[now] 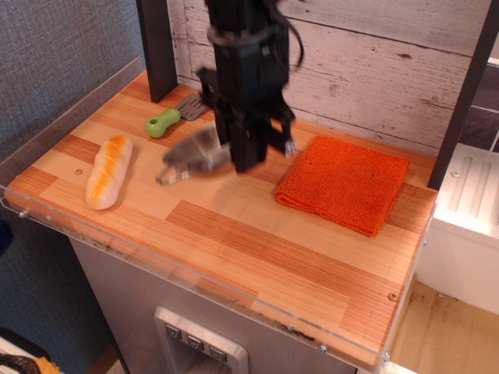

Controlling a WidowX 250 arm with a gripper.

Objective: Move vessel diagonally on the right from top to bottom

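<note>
The vessel (196, 153), a shiny steel bowl-shaped pot, shows blurred and tilted above the bench (234, 234), its open side facing up-left, a thin wire loop handle hanging at its lower left.

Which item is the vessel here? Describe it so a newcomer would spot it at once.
Start at the striped wooden tabletop and find the black robot gripper near its back middle, left of the folded orange knitted cloth. The blurred, tilted, shiny steel bowl-shaped vessel hangs from its jaws, the only metal bowl there.
</note>
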